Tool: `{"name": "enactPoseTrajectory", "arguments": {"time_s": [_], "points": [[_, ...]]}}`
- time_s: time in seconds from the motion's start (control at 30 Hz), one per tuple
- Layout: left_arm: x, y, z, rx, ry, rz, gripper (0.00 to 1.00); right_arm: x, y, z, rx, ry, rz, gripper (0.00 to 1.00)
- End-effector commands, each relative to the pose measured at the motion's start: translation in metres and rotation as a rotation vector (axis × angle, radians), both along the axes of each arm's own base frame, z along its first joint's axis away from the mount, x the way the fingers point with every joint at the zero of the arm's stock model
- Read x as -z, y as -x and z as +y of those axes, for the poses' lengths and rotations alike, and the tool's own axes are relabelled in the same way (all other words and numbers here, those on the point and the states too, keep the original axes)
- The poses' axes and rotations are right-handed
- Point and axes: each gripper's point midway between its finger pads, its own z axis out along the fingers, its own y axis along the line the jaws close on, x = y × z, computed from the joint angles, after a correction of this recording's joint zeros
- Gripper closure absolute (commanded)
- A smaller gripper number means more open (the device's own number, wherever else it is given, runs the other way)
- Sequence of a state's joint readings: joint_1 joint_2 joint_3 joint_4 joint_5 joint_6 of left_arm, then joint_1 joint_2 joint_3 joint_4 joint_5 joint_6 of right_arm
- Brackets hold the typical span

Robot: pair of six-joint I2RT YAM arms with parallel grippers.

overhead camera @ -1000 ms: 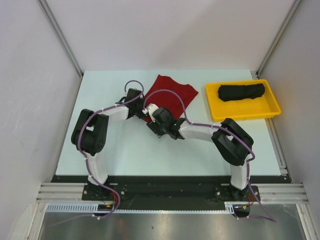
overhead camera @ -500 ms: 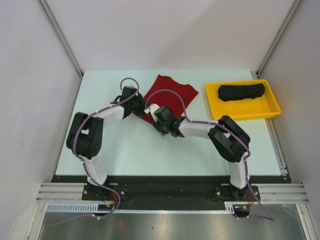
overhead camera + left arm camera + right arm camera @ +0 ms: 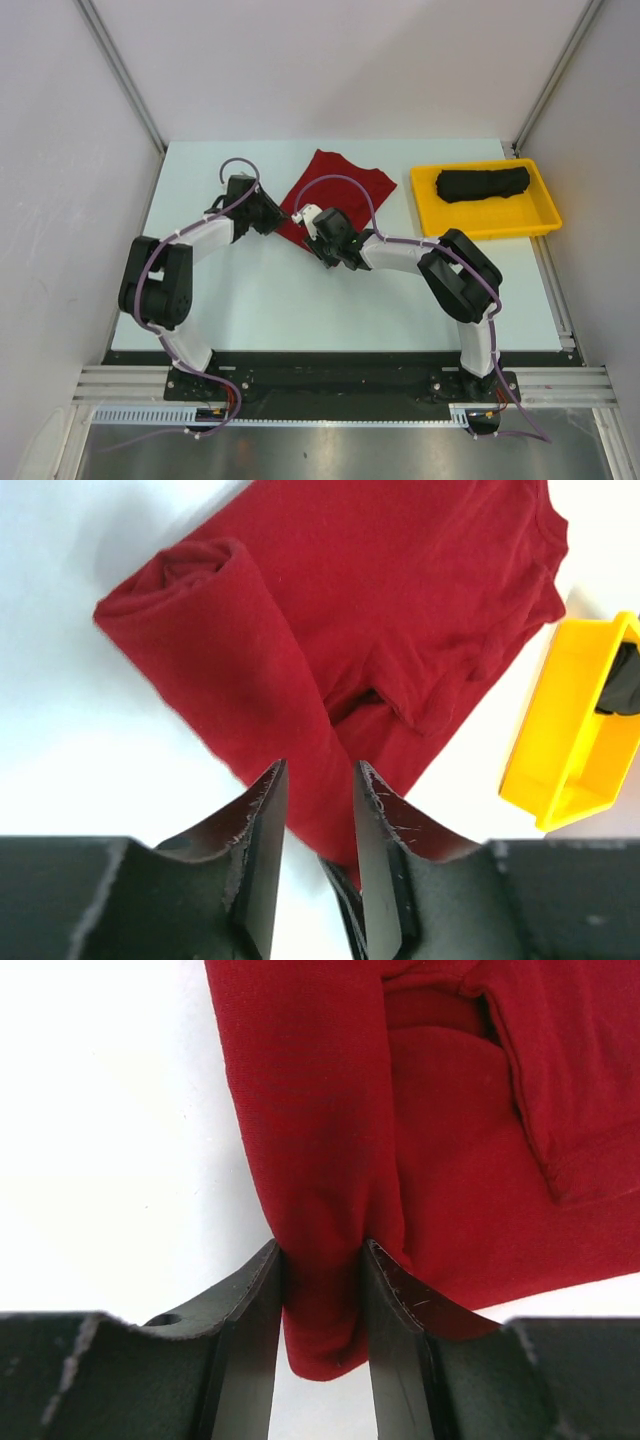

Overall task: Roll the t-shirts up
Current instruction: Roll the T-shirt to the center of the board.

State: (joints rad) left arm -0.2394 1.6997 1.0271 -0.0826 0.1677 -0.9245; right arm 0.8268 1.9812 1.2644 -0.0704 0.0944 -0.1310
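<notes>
Shirts number two in the top view. The red t-shirt lies spread on the far middle of the table, turned so its corners point diagonally. The black t-shirt sits rolled in the single yellow tray at the far right, its long axis running left to right. The left gripper and right gripper are apart at the red shirt's near-left edge, which shows between them.

From the left wrist, that edge shows as a thick roll slanting from upper left down behind the fingers, which are part open above it. The tray is cut off at the right, with only a sliver of black cloth showing.

From the right wrist, the jaws squeeze a bunched fold of the red t-shirt, which runs straight up the frame. The rest of the shirt is cropped.
</notes>
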Motion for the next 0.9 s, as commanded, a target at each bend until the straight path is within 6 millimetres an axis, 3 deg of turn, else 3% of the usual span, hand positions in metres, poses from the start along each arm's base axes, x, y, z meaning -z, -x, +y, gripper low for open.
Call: {"name": "enactPoseTrajectory", "arguments": {"time_s": [0.0,0.3,0.4,0.53,0.87], "points": [[-0.030,-0.036,-0.007,-0.034,0.044,-0.091,0.65,0.002,0.002,0.014,-0.022,-0.042,0.029,0.60],[0.005,-0.058,-0.009,-0.075,0.042,-0.029,0.68,0.003,0.004,0.015,-0.024,-0.049,0.041,0.61],[0.027,-0.052,0.001,-0.111,-0.003,0.031,0.69,0.004,0.005,0.014,-0.023,-0.045,0.046,0.61],[0.039,-0.049,0.014,-0.142,-0.028,0.052,0.70,0.005,0.006,0.013,-0.021,-0.040,0.049,0.61],[0.008,-0.062,0.065,-0.177,-0.084,-0.015,0.62,0.004,0.007,0.012,-0.021,-0.045,0.061,0.62]]}}
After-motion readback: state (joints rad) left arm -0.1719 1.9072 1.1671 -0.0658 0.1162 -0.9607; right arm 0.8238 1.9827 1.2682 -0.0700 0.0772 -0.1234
